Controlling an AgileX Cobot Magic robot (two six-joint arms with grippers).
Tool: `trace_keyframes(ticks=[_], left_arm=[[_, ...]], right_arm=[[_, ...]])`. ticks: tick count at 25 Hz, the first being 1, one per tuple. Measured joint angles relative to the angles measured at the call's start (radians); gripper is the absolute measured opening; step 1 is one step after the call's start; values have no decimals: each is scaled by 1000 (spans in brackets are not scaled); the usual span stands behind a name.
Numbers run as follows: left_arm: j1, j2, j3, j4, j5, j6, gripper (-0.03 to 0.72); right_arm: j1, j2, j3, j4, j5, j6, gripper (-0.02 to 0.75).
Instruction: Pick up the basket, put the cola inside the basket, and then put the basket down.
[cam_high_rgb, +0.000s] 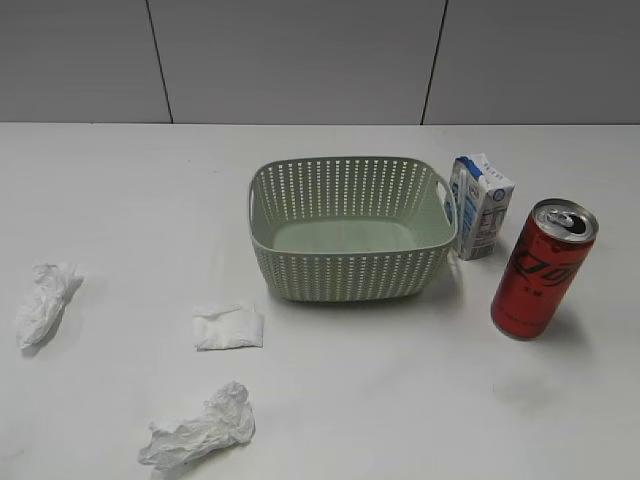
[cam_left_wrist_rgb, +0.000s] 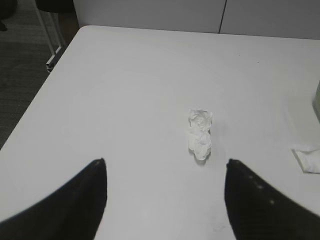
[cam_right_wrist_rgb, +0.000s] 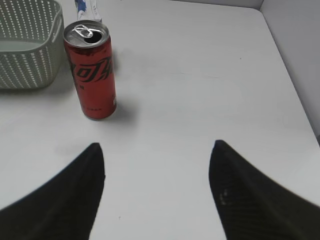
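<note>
Both grippers, left gripper (cam_left_wrist_rgb: 165, 170) and right gripper (cam_right_wrist_rgb: 157, 152), hover spread wide, empty, above the table (cam_high_rgb: 400, 400).

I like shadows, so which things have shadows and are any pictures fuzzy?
Exterior view: soft shadows beside the cola and basket, all sharp. Left wrist view: the left claw is a blurry black shape. Right wrist view: the right claw too.

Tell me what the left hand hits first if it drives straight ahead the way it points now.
Probably the crumpled tissue: it lies on the table ahead of the open left hand, slightly right of centre. Depth is unclear.
</note>
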Motion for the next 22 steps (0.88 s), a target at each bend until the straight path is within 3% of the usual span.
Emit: trace_keyframes(ticks=[9, 22], left_arm=[[0, 6, -28, 1, -54, 0, 554], [0, 377, -116, -17, -456, 0, 554]], right_arm=[[0, 0, 0, 0, 0, 0, 498], [0, 0, 0, 0, 0, 0, 498]])
